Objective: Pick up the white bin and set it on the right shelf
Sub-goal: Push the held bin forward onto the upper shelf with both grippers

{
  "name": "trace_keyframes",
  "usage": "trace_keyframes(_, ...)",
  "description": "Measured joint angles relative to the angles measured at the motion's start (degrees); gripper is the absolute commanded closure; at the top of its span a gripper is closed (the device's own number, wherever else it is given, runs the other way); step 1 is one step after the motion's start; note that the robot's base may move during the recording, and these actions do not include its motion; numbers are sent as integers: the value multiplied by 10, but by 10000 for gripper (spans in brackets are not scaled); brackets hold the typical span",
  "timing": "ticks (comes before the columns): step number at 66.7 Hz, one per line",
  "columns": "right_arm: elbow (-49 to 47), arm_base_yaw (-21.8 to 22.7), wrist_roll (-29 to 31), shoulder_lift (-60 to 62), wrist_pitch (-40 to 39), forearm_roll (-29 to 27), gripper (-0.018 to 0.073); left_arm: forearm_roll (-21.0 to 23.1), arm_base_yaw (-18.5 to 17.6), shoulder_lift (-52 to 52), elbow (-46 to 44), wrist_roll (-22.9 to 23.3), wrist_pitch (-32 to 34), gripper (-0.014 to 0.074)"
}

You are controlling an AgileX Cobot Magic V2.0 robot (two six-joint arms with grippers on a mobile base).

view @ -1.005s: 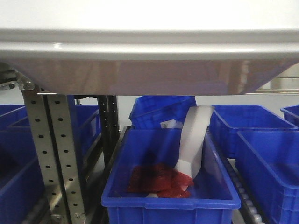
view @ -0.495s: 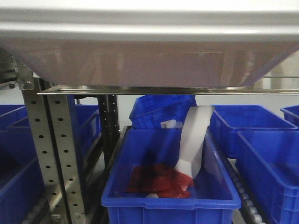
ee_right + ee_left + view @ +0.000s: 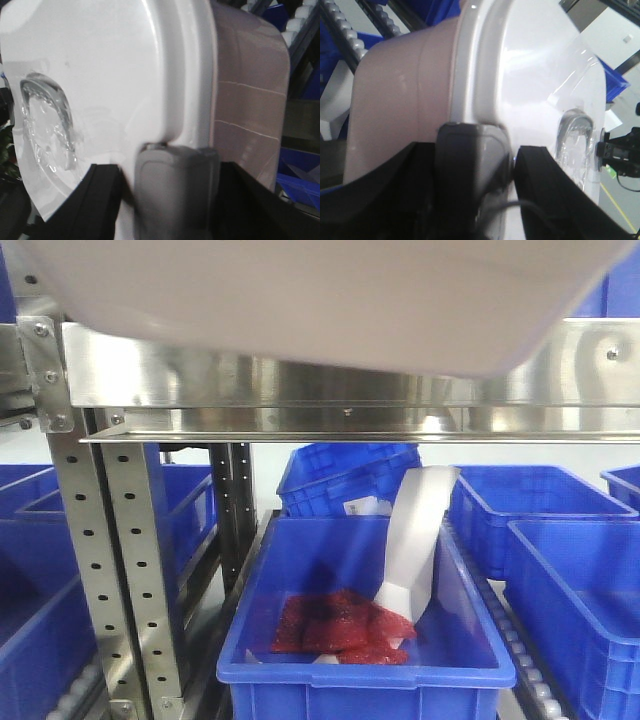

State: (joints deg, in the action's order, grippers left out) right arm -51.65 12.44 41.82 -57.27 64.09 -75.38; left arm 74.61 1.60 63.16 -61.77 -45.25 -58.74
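The white bin fills the top of the front view, showing only its pinkish underside, just above the right shelf's steel front rail. In the left wrist view, my left gripper is shut on the grey latch at one end of the bin, one finger on the lid side and one on the body side. My right gripper is shut the same way on the grey latch at the other end of the bin. The glossy lid shows its recessed handle.
A blue crate holding red packets and a white sheet stands below the shelf. More blue crates sit to the right, left and behind. A perforated steel upright stands at the left. Roller tracks run between the crates.
The bin has risen in the front view. Its lid rim has left the top of the frame, and the shelf's steel front rail now shows under it.
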Motion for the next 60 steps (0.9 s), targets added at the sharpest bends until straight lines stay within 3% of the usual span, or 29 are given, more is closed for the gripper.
trace_keyframes(29, -151, 2, -27, -126, -16, -62, 219, 61, -3, 104, -50, 2, 0, 411)
trace_keyframes(47, -203, 8, -29, -192, -28, -91, 219, 74, -38, 185, -139, 2, 43, 411)
trace_keyframes(60, -220, 8, -29, -221, -33, -97, 219, 88, -40, 242, -200, 2, 52, 411)
